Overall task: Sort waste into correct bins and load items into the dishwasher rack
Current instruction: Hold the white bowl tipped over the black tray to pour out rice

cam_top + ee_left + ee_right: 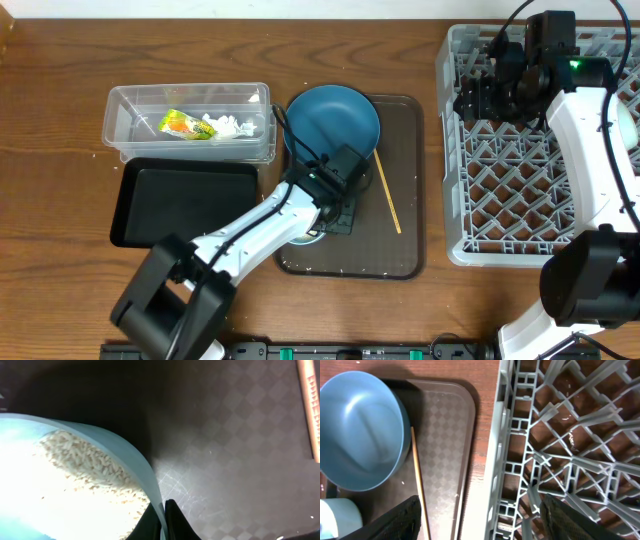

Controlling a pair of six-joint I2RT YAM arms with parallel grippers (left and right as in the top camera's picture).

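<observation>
Loose white rice grains (85, 472) lie heaped inside the pale mint round bowl (105, 435). The left claw (163, 517) pinches that bowl's rim, with 1 dark finger inside the wall and 1 outside. The bowl sits on the near part of a large brown rectangular serving tray (402, 170) at the middle of the tabletop. A thin wooden stick (388, 195) lies on this tray just right of the claw. A large dark-blue round plate (335, 115) rests on the tray's far end.

Toward the left edge stands a clear plastic rectangular tub (118, 128). It holds a small yellow-orange snack wrapper (183, 125) and crumpled white tissue (228, 126). A shallow black rectangular tray (185, 205) lies just beside the tub on its near side.

The right claw (480, 525) hangs with its 2 fingers spread wide and holds nothing. It is above the left wall of the large square grey plastic lattice rack (452, 160), toward the far edge. The rack stands by the right edge of the tabletop.
</observation>
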